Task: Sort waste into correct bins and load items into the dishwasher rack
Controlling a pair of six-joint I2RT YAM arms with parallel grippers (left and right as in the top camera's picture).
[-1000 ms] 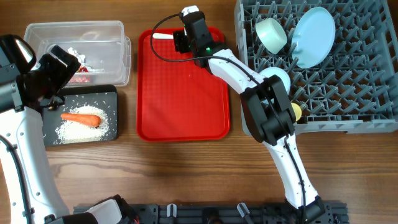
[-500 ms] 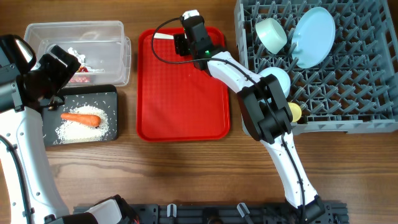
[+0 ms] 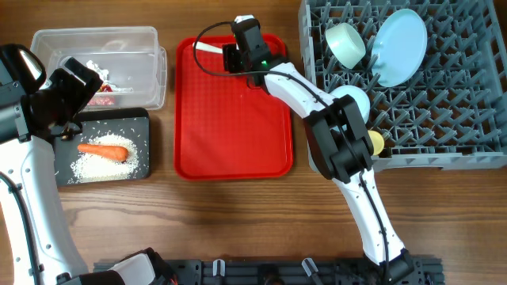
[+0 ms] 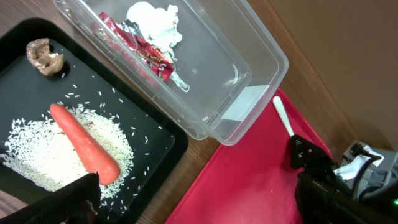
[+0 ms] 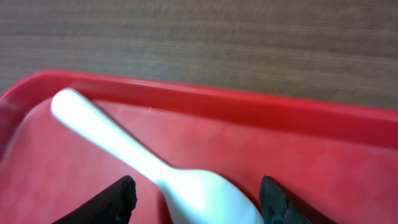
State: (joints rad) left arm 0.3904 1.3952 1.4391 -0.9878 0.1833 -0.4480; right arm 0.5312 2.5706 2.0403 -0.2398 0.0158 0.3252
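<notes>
No writing to read anywhere, folks. The red-and-white wrapper (image 4: 140,53), up at twelve o'clock in the clear tub (image 4: 267,62) on the left wrist view, is too crumpled to give up a single letter. The red tray (image 3: 234,119), grey rack (image 3: 444,119) and white spoon (image 5: 124,149) show plain surfaces.

Brown wood-grain counter (image 3: 238,218) fills all views, grain running left to right with darker streaks and plank seams. Surface matte. Light soft and even, shadows faint.
</notes>
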